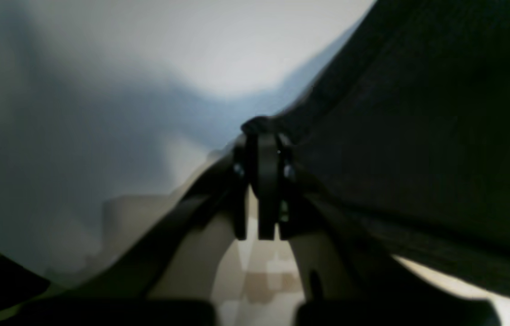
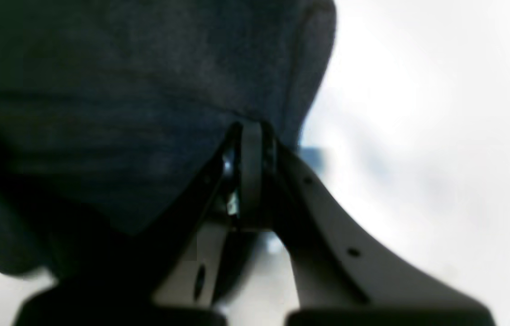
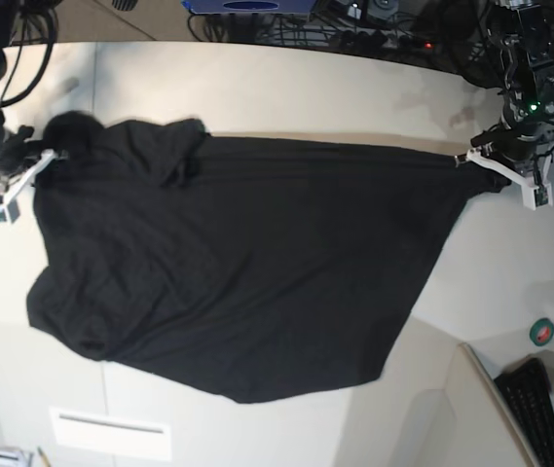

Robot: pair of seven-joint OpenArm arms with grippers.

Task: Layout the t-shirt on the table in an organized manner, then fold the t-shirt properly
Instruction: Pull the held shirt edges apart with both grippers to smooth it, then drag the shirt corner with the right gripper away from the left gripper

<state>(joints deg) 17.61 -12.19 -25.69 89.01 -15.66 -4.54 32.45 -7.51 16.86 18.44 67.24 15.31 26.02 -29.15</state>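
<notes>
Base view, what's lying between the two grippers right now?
In the base view, only the t-shirt spans it, its top edge stretched from the right gripper to the left gripper.

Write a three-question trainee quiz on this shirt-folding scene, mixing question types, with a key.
1. True or false: the right hand is shut on the t-shirt.
2. In the base view, the edge stretched between the two hands runs along the shirt's: A) top side, B) bottom side, C) middle.
3. Fill in: the left hand grips the shirt at the corner on the base view's ____ side.

Key: 1 true; 2 A; 3 right. The shirt lies spread on the table, bunched near the right hand, with no print showing.
</notes>
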